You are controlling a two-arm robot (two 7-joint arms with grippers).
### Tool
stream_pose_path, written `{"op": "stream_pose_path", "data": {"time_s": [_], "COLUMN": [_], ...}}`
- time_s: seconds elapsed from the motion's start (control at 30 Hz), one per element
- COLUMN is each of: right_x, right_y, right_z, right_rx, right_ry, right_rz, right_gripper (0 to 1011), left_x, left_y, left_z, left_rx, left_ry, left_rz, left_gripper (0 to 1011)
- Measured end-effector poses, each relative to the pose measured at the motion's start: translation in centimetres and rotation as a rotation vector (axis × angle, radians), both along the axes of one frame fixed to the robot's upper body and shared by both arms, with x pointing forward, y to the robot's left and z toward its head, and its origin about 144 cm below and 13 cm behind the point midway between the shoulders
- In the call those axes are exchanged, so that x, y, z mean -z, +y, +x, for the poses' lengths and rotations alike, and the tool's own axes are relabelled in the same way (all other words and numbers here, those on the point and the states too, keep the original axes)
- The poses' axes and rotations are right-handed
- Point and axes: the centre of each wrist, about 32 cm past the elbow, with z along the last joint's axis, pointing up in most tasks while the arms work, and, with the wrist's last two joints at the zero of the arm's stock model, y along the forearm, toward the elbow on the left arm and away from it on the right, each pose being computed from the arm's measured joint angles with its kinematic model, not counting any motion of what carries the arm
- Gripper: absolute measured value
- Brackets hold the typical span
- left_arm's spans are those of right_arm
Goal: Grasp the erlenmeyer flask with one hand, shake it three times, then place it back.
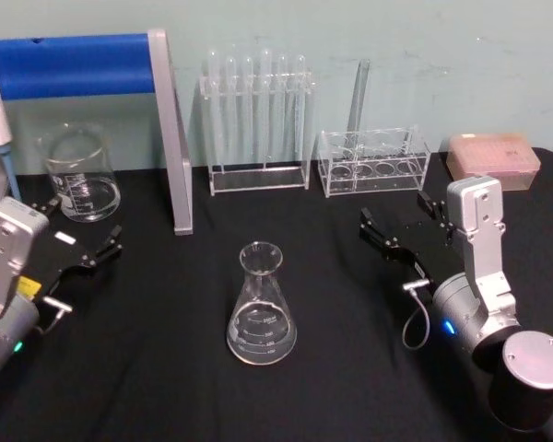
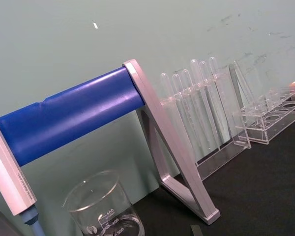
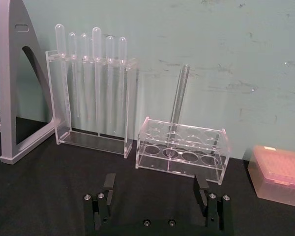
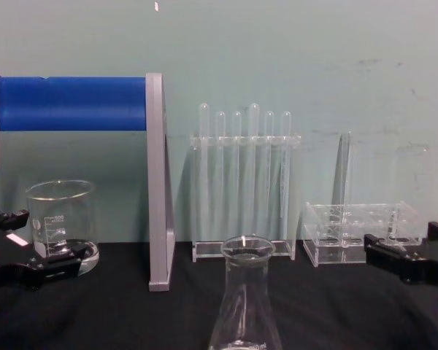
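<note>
The erlenmeyer flask point(image 1: 261, 304) stands upright on the black table, in the middle and close to me; the chest view shows its neck and rim point(image 4: 244, 306) at the bottom centre. My right gripper point(image 1: 398, 216), the one with the grey cable, hovers open to the right of the flask and a little behind it, well apart from it. Its two fingers point(image 3: 109, 182) face the test-tube rack in the right wrist view, with nothing between them. My left gripper point(image 1: 81, 230) is open at the far left, just in front of the beaker.
A glass beaker point(image 1: 80, 173) stands at the back left, beside a grey stand with a blue bar point(image 1: 170, 138). Along the back are a clear rack of upside-down test tubes, a low tube rack point(image 1: 373, 164) holding one tube, and a pink box point(image 1: 493, 158).
</note>
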Motion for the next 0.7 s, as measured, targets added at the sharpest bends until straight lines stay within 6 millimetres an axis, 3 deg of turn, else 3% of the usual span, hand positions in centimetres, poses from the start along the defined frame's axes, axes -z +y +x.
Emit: {"op": "stream_pose_path", "data": {"time_s": [0.7], "right_x": [-0.03], "right_y": [0.00], "right_z": [-0.04], "right_rx": [-0.002], "right_ry": [0.000], "right_rz": [0.003], "right_gripper": [1000], "left_x": [0.00], "left_y": [0.00], "left_z": [0.00], "left_rx": [0.000], "left_ry": [0.000], "left_rz": [0.000], "left_gripper": [1001]}}
